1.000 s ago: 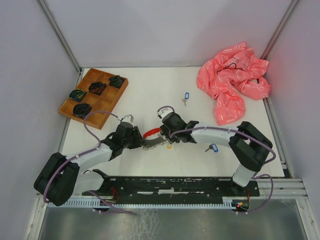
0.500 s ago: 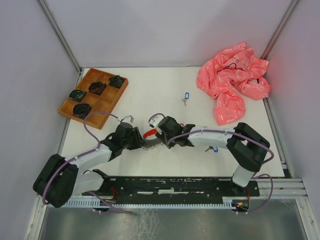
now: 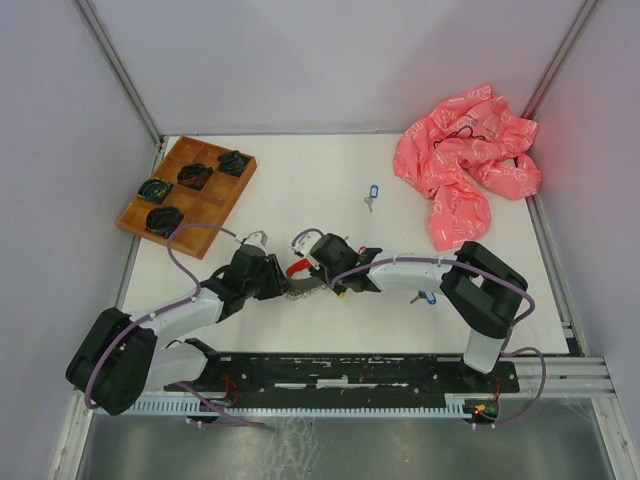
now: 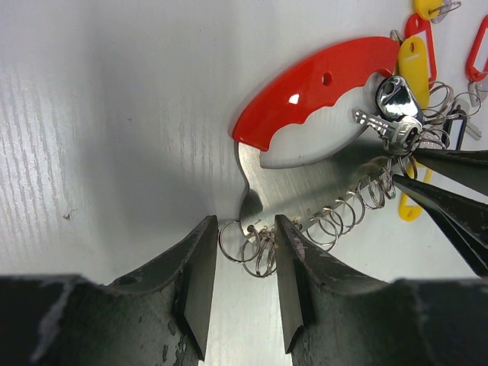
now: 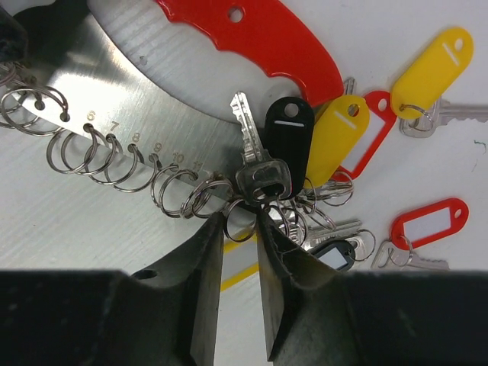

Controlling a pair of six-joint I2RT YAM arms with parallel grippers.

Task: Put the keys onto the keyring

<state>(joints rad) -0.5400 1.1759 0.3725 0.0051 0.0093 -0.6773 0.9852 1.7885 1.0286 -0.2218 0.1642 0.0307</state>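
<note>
The keyring (image 4: 320, 84) is a curved steel plate with a red handle and a row of split rings; it lies on the white table (image 3: 300, 190). My left gripper (image 4: 244, 238) is part open around the ring cluster at the plate's end. My right gripper (image 5: 240, 221) is closing on a split ring under a silver key (image 5: 261, 179) with a black tag (image 5: 288, 137). More keys with yellow (image 5: 431, 72) and red (image 5: 427, 225) tags lie beside it. In the top view both grippers (image 3: 285, 290) (image 3: 322, 283) meet at the keyring (image 3: 297, 268).
A blue-tagged key (image 3: 372, 193) lies alone at mid-table, another (image 3: 428, 297) under the right forearm. A wooden tray (image 3: 205, 210) with dark coiled items sits at the back left. A crumpled pink bag (image 3: 465, 165) fills the back right. Walls stand close on both sides.
My right gripper has slid left along the keyring toward the left gripper and its jaws have narrowed onto a ring. The left gripper has held its place.
</note>
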